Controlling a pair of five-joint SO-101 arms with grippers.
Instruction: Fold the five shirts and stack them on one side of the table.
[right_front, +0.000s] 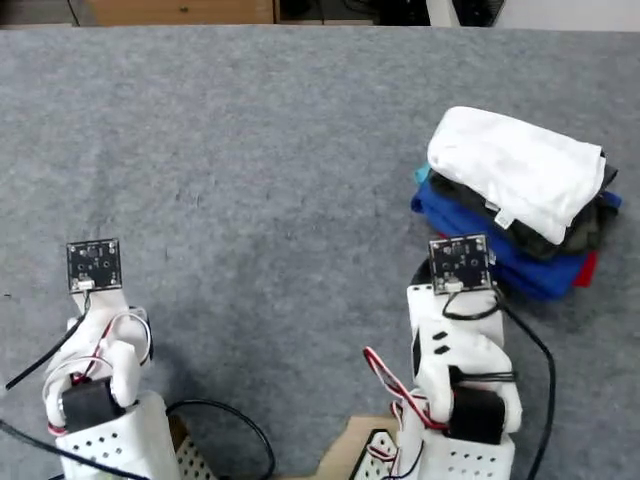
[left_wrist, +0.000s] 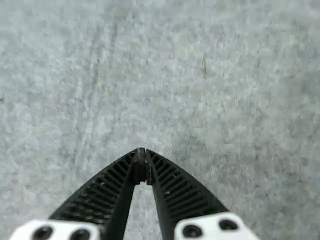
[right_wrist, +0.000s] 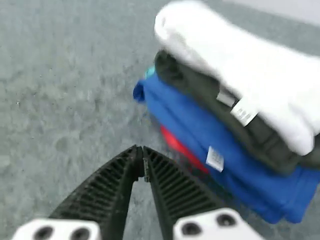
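High view first: the pile of folded shirts sits on the right side of the grey bench (right_front: 250, 150). The white shirt (right_front: 515, 170) is on top, the dark shirt (right_front: 585, 228) under it, and the blue shirt (right_front: 490, 250) below that. A red shirt (right_front: 586, 268) pokes out at the base and a teal shirt (right_front: 423, 173) peeks out at the far corner. The right arm (right_front: 460, 330) stands just beside the pile, and the left arm (right_front: 95, 340) is well apart on the other side.

Over to the left wrist view: the left pincer (left_wrist: 141, 167) is clenched, tips meeting on nothing, above bare grey cloth.

Now the right wrist view: the right pincer (right_wrist: 140, 165) is clenched too and grasps nothing, with the pile near its tips. Up close the layers read clearly, with sewn tags (right_wrist: 243, 112) hanging off the edges and red tucked beneath the blue.
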